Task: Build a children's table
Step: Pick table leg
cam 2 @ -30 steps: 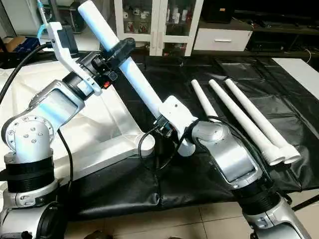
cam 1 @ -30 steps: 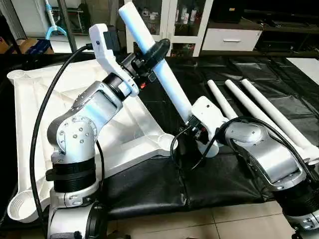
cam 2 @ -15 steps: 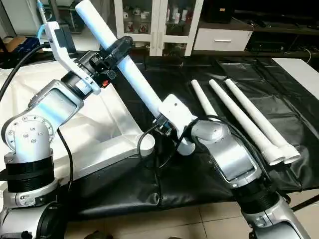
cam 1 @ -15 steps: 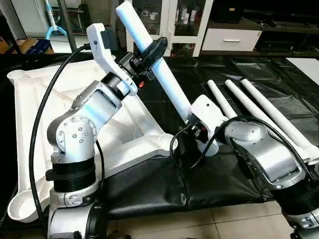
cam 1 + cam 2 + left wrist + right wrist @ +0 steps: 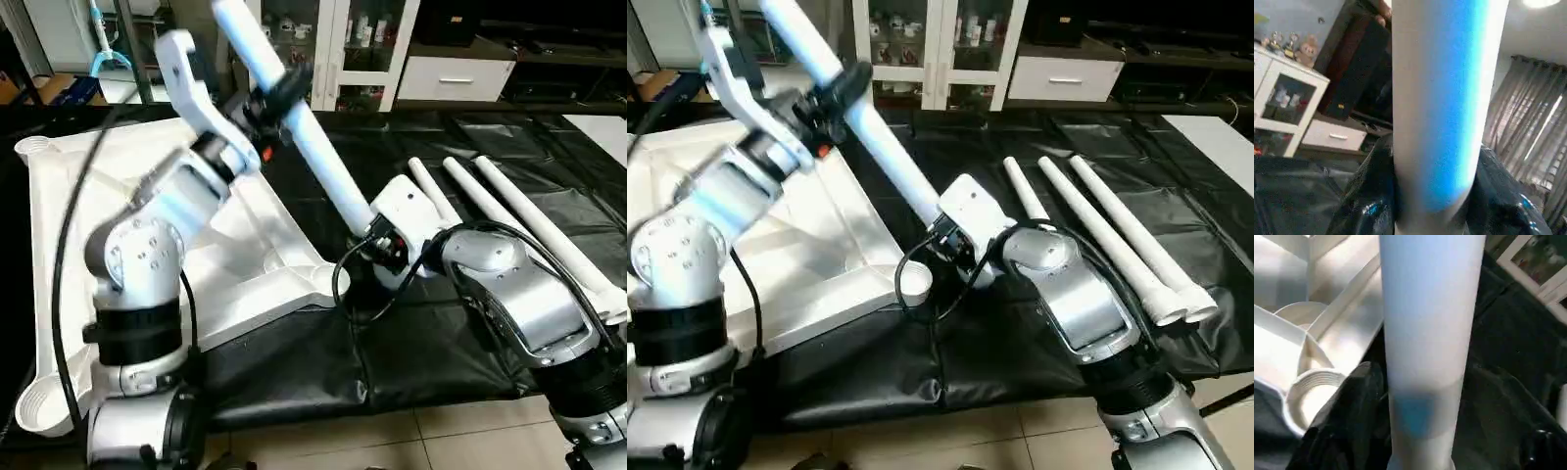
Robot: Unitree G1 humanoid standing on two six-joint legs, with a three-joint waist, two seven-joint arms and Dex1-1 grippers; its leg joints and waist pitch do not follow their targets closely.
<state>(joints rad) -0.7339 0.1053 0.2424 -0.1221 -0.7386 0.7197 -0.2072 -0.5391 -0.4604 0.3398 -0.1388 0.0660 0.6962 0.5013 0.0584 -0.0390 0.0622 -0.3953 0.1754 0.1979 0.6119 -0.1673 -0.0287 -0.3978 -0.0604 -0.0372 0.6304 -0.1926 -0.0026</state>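
Your left gripper (image 5: 277, 90) is clamped around a long tapered white plastic tube leg (image 5: 294, 132), high on its length, with black fingers (image 5: 1371, 205) on either side of the tube. The leg slants through the air, upper end toward the cabinets at the back, lower end down by your right wrist.

Your right gripper (image 5: 1420, 431) sits around the leg's lower end. Its black fingers (image 5: 1347, 421) stand a little away from the tube on both sides, so the jaws look parted, though you cannot tell for certain whether they still touch it.

The white plastic rectangular tabletop (image 5: 255, 245) lies upside down on the black-covered work surface (image 5: 470, 157), to your left. Its ribbed underside faces up. A rounded, threaded corner socket (image 5: 916, 281) sits just beside the leg's lower end, not joined to it. Another corner socket (image 5: 41, 406) lies near your left side.

Three more white tube legs (image 5: 1097, 230) lie side by side on the black cover to your right, well apart from the tabletop.

A white glass-fronted cabinet (image 5: 367, 44) stands behind the work surface.
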